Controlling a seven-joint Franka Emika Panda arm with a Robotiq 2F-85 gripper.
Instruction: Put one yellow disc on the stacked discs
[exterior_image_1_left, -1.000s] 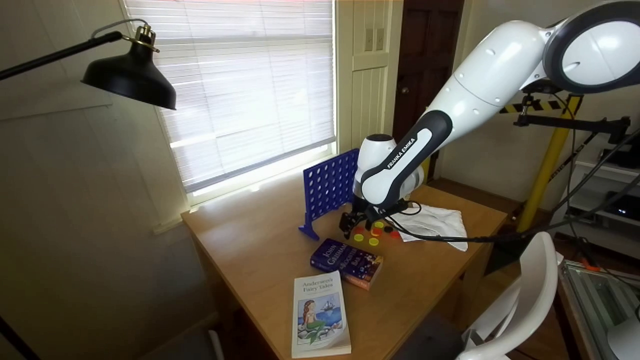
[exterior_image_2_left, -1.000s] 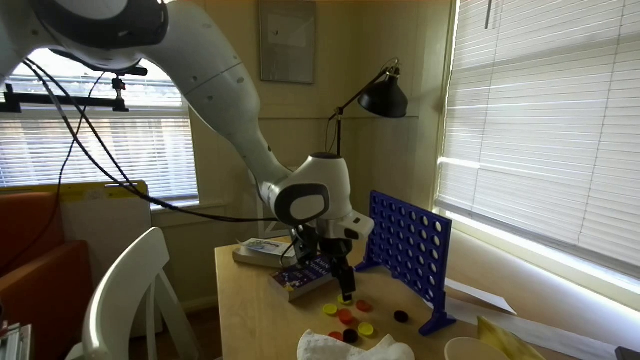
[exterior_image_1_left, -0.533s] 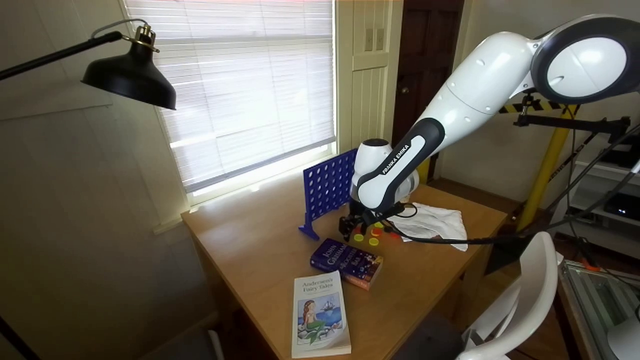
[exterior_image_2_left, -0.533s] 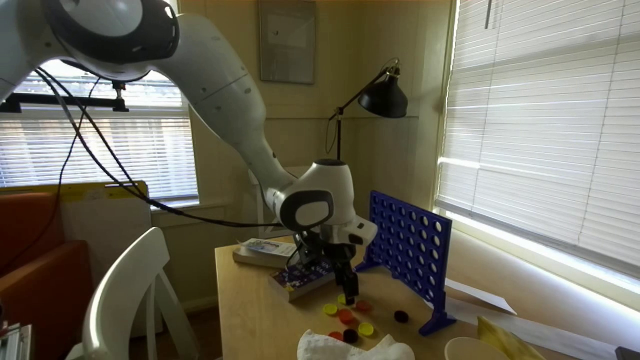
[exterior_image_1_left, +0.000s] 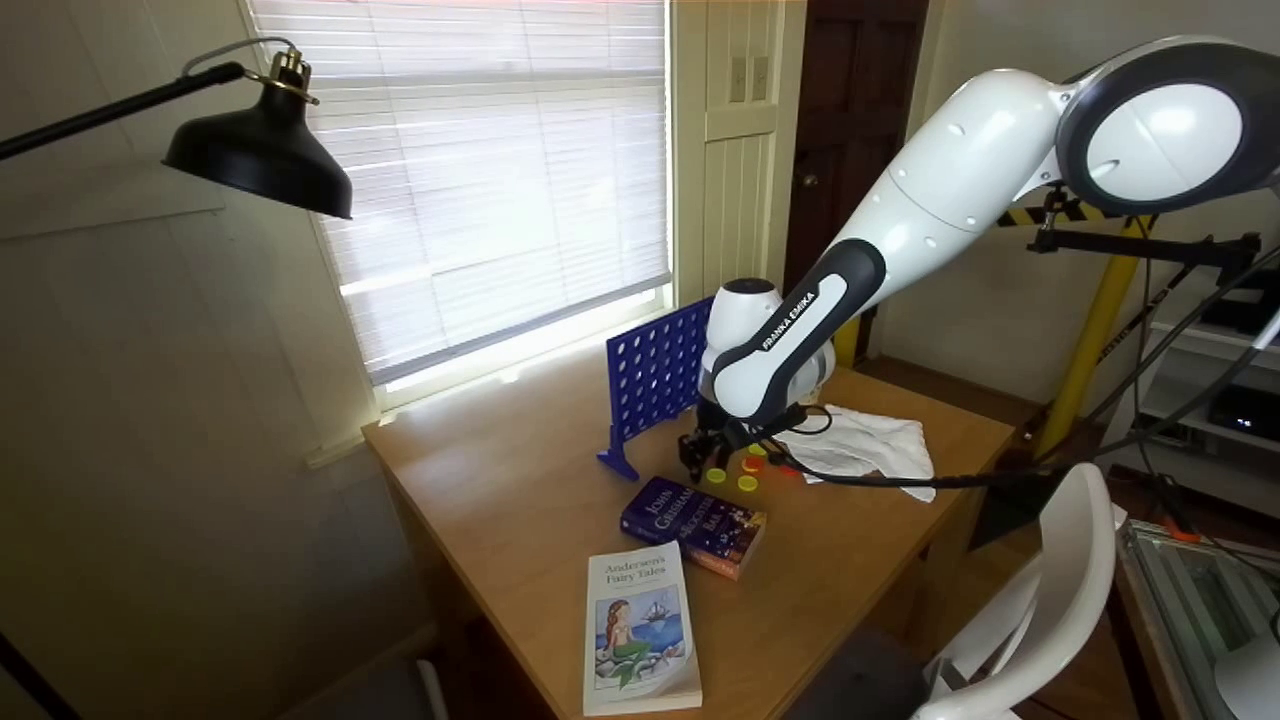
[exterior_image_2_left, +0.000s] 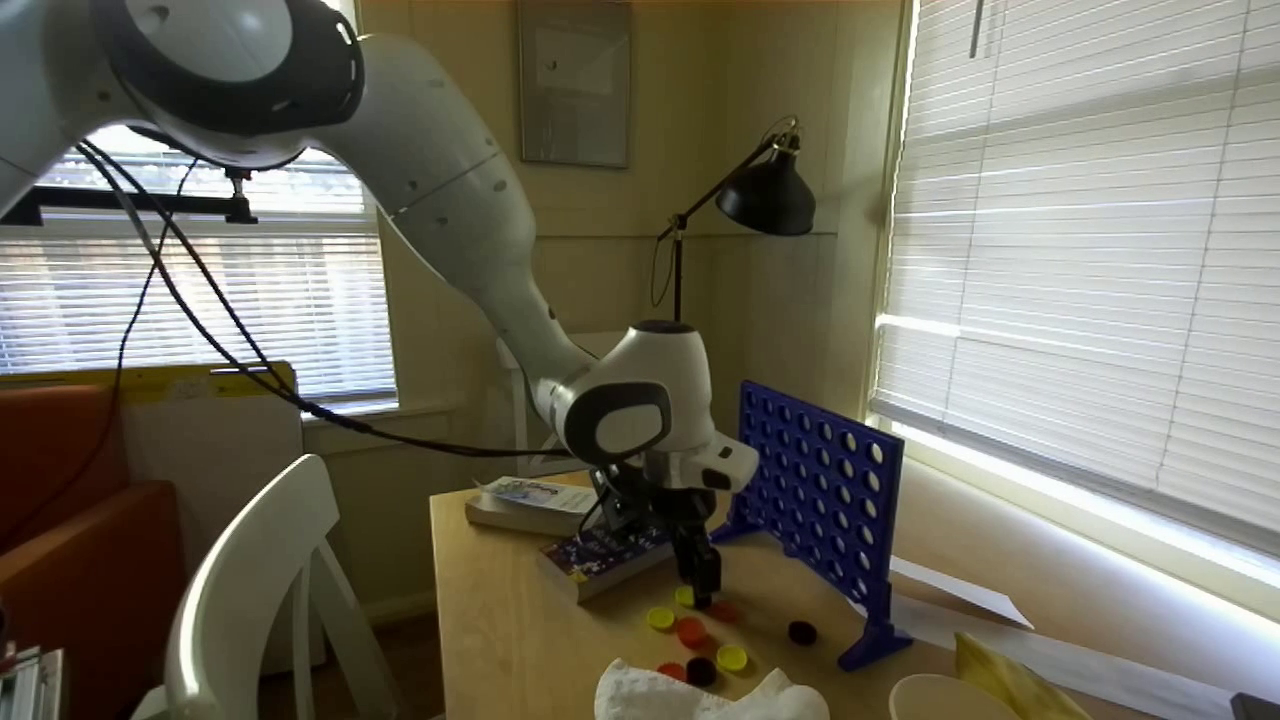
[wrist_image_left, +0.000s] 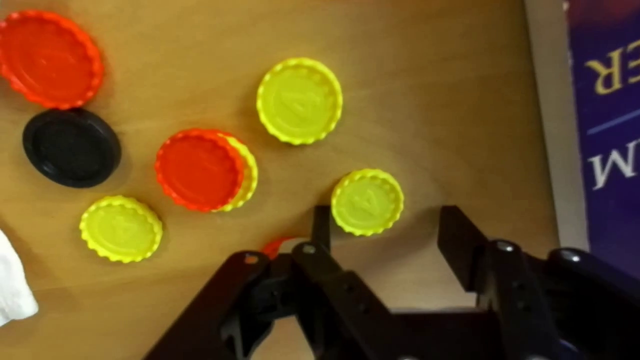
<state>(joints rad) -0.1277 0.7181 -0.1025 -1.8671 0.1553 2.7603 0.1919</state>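
Between the fingertips of my gripper (wrist_image_left: 384, 222), low at the table, lies a yellow disc (wrist_image_left: 367, 202). It touches or nearly touches the left finger (wrist_image_left: 322, 225) in the wrist view, while a clear gap separates it from the right finger (wrist_image_left: 457, 250). The jaws are partly closed but apart, gripping nothing. To the left are the stacked discs (wrist_image_left: 200, 170), a red one on top of a yellow one, slightly offset; an exterior view shows the stack (exterior_image_2_left: 691, 631) too. Another yellow disc (wrist_image_left: 300, 101) and a third yellow disc (wrist_image_left: 120, 229) lie loose.
A red disc (wrist_image_left: 50, 59) and a black disc (wrist_image_left: 72, 147) lie beyond the stack. Another red disc (wrist_image_left: 280, 246) is mostly hidden behind my left finger. A purple book (exterior_image_1_left: 690, 520) lies close to my gripper, and a blue game grid (exterior_image_2_left: 820, 490) stands beside it. White cloth (exterior_image_1_left: 865, 445) covers part of the table.
The arm has come down and slightly toward the blue grid's near end, bringing the fingers to table level around the yellow disc. The jaws have drawn closer together.
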